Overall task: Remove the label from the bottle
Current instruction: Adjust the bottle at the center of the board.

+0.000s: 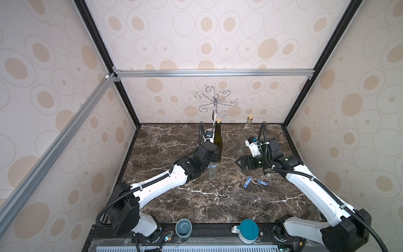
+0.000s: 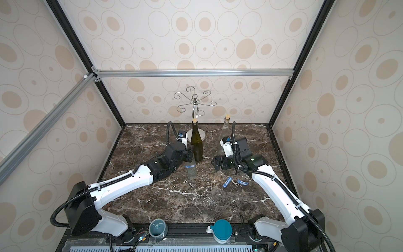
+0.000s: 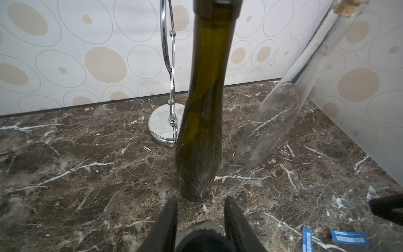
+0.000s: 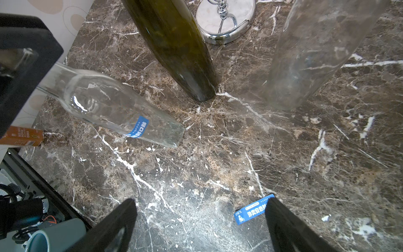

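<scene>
Revealing bottle (image 4: 98,104) label (image 4: 138,127) from right wrist, left wrist only cap (image 3: 198,231), right fingers (image 4: 113,227) apart, left fingers (image 3: 168,220) unclear.

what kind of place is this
Likely a robot test cell staged as a home bar: wallpapered panels on an aluminium frame, a marble-look tabletop, and a corked green bottle by a chrome glass rack.

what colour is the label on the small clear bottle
Blue with white lettering; the label on the small clear bottle shows best in the right wrist view.

Small bottle (image 1: 212,170) stands before corked bottle (image 1: 218,139), label scraps (image 1: 247,182) to its right.
</scene>
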`<state>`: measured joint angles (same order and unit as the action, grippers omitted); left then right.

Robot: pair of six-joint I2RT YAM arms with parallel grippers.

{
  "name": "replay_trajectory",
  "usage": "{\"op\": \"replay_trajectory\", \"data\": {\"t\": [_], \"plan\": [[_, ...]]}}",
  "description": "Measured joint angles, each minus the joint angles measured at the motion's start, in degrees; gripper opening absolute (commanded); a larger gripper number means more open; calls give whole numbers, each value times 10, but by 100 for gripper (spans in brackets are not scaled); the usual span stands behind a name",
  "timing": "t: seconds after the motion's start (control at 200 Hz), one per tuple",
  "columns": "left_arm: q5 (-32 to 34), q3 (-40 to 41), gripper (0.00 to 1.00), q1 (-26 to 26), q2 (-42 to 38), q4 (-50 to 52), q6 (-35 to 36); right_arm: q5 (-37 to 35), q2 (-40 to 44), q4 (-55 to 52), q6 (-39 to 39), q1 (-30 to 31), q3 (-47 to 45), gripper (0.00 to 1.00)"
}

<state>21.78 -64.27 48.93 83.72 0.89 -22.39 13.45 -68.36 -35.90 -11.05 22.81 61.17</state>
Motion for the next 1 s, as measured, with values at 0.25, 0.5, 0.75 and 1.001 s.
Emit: {"op": "replay_trajectory", "data": {"t": [0.25, 0.5, 0.75, 1.001], "plan": [[-29, 12, 90, 0, -5, -12, 11, 0, 0, 0, 0, 0, 0, 95], [-122, 12, 100, -8, -47, 12, 90, 0, 0, 0, 0, 0, 0, 95], [-251, 10, 100, -75, -73, 39, 163, -2, 10, -2, 0, 0, 0, 95], [-402, 10, 100, -153, -74, 46, 198, -2, 16, -8, 0, 0, 0, 96]]}}
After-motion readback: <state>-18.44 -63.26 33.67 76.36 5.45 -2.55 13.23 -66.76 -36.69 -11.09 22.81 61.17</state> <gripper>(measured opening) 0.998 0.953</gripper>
